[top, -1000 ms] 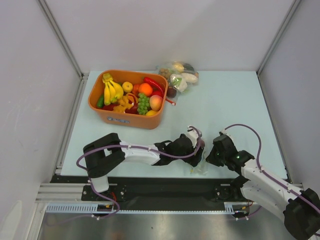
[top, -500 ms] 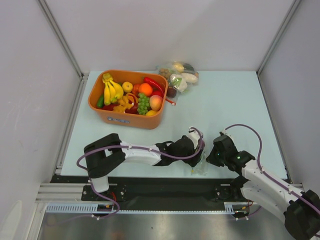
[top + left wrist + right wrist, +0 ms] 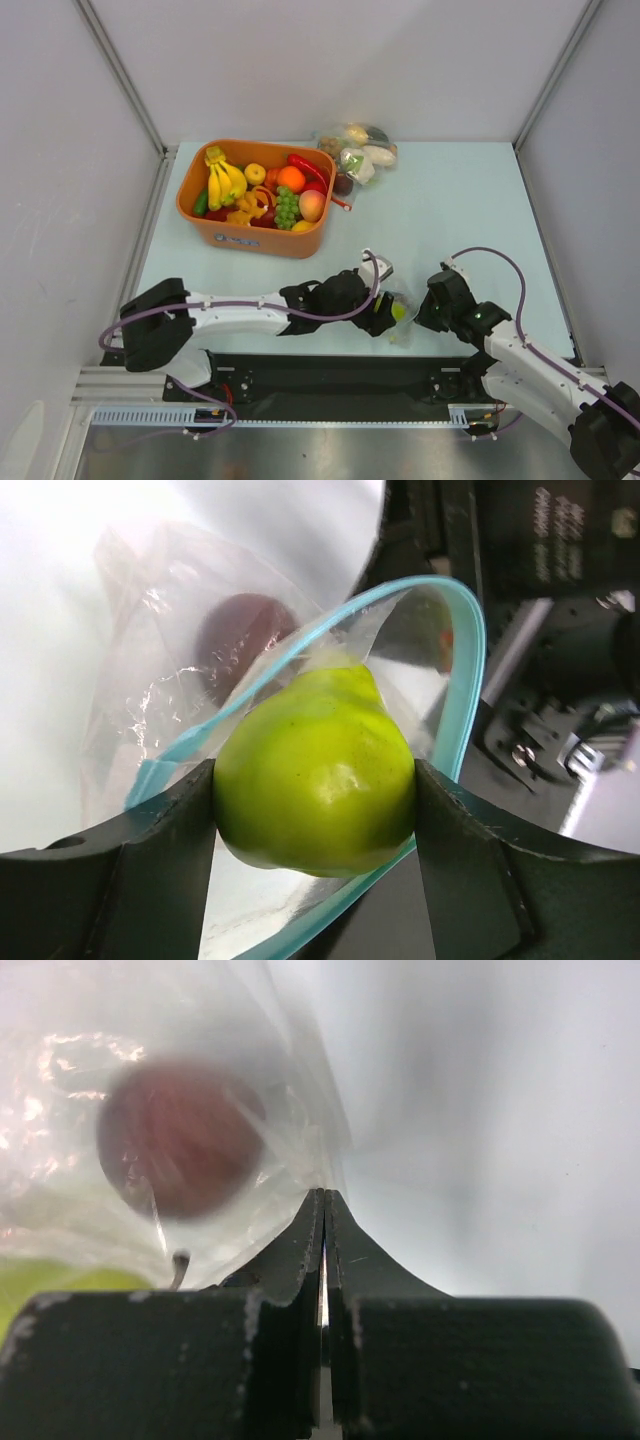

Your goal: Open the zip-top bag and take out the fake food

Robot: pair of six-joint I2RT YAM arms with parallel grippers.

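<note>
— Which step are we on?
— Removing the food. The bag (image 3: 150, 680) is already open: its zip strip (image 3: 465, 650) loops wide, and the left gripper (image 3: 385, 314) is clamped on the pear (image 3: 310, 770) right at the mouth, one finger on each side.
— And the other arm?
— The right gripper (image 3: 322, 1210) is pinched shut on a fold of the bag's plastic, pinning it down at the table's near edge, between the two arms.
— What's left inside?
— The purple fruit (image 3: 240, 630), deeper in. Anything more I can't make out through the crinkles.
— So the next move?
— I'd say draw the pear straight back out through the loop while the right side keeps its hold, so the bag doesn't trail along. The strip lies close around the pear, so it could snag.
— And around them?
— A pale blue table (image 3: 450, 220), mostly bare in the middle. At the far side sits an orange tub (image 3: 255, 238) of fruit, with a lumpy clear bag of vegetables (image 3: 358, 148) just beside it. Plain grey-white walls (image 3: 330, 60) close in behind and at both sides.
</note>
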